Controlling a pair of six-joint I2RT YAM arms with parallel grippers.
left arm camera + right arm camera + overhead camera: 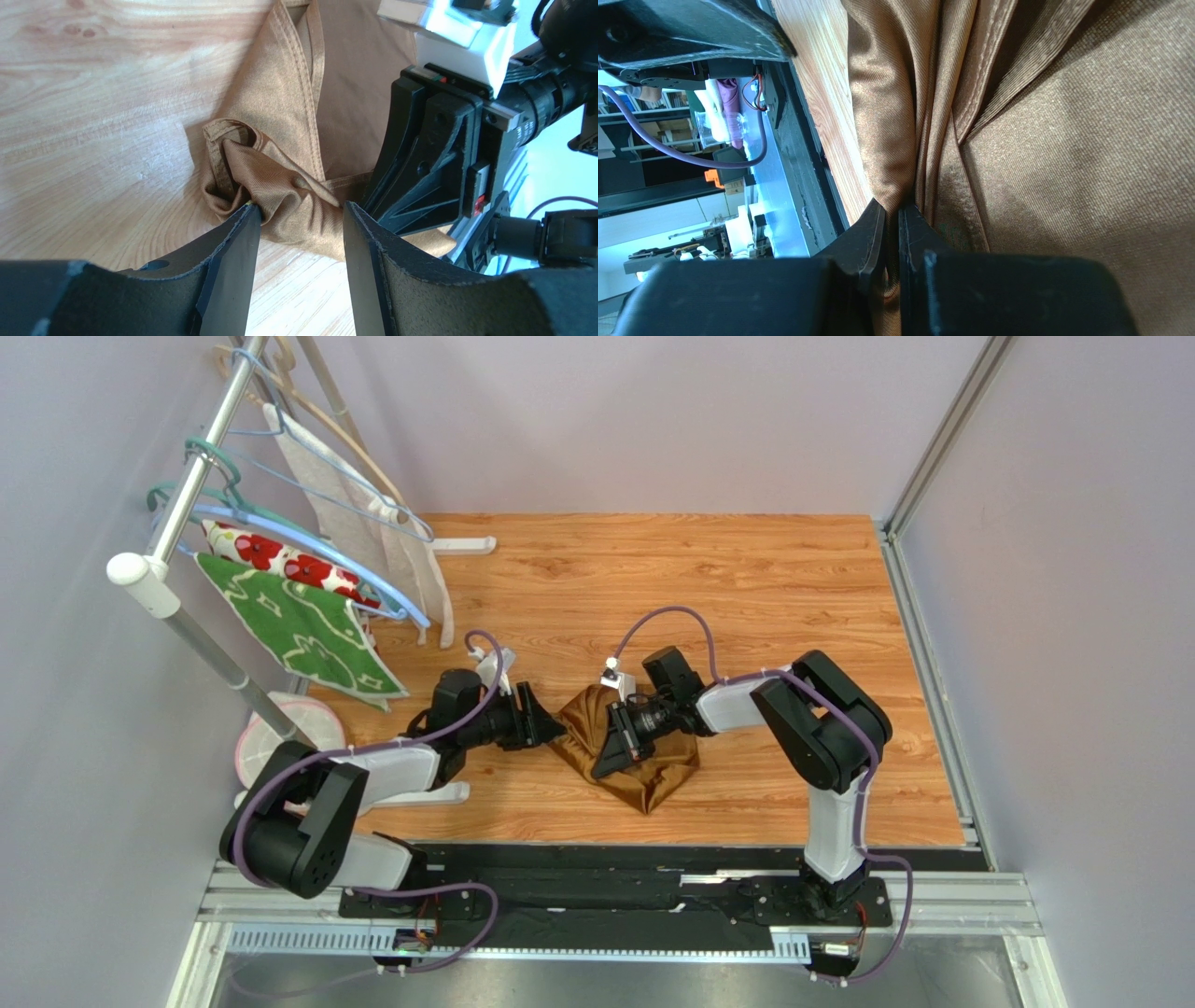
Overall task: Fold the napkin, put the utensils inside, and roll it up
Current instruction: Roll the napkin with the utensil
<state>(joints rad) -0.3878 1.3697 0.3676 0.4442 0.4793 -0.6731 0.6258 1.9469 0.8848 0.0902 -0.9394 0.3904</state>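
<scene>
The napkin (657,773) lies in a crumpled golden-brown heap on the table (786,588), between my two grippers. It is bunched and creased, not spread flat, with stitched hems showing along several folds.

My right gripper (613,756) reaches over the napkin from its right side, and its tips come down on the near left part of the heap. In the right wrist view (892,210) its fingers are pressed together and pinch a narrow upright fold of the napkin (1053,175) between the tips.

My left gripper (540,721) is at the napkin's left edge. In the left wrist view (302,210) its jaws stand apart and a knotted bulge of the napkin (281,140) sits at their tips. The left finger (235,252) touches the cloth, but I cannot tell whether the two fingers squeeze it. The right gripper's black body is just beyond, right of that bulge.

Well to the left of the napkin, at the table's left edge, stands a rack (183,504) with hangers. A green cloth (302,630) and a flowered cloth (267,553) hang from it.
</scene>
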